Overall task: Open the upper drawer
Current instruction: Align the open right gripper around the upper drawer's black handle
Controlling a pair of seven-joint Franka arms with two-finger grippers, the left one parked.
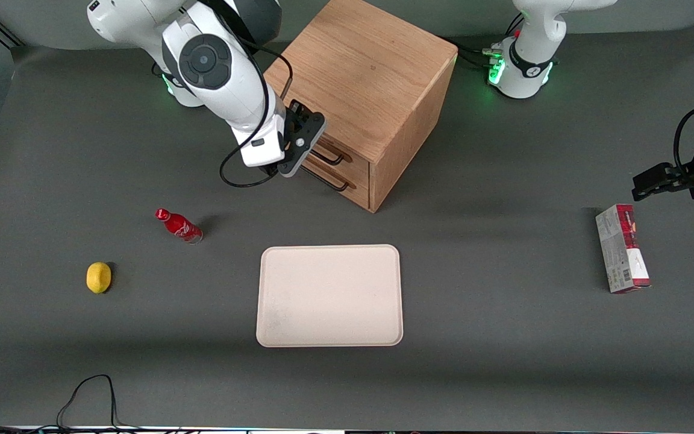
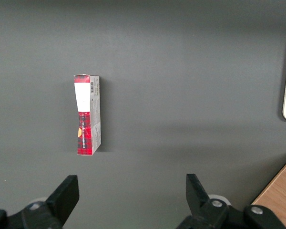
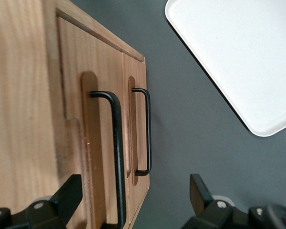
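The right arm's gripper (image 3: 131, 200) is held in front of the oak cabinet (image 1: 371, 72), its fingers (image 3: 66, 193) spread wide on either side of the black bar handle (image 3: 115, 152) of the upper drawer (image 3: 93, 143); nothing is gripped. The drawer is seen shut, above the lower drawer (image 3: 139, 138). A white tray (image 1: 330, 295) is set nearer the front camera.

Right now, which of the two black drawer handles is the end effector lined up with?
The upper drawer handle: it runs between the open end effector fingers, close under the cabinet top. The lower handle sits nearer the table, outside the gap.
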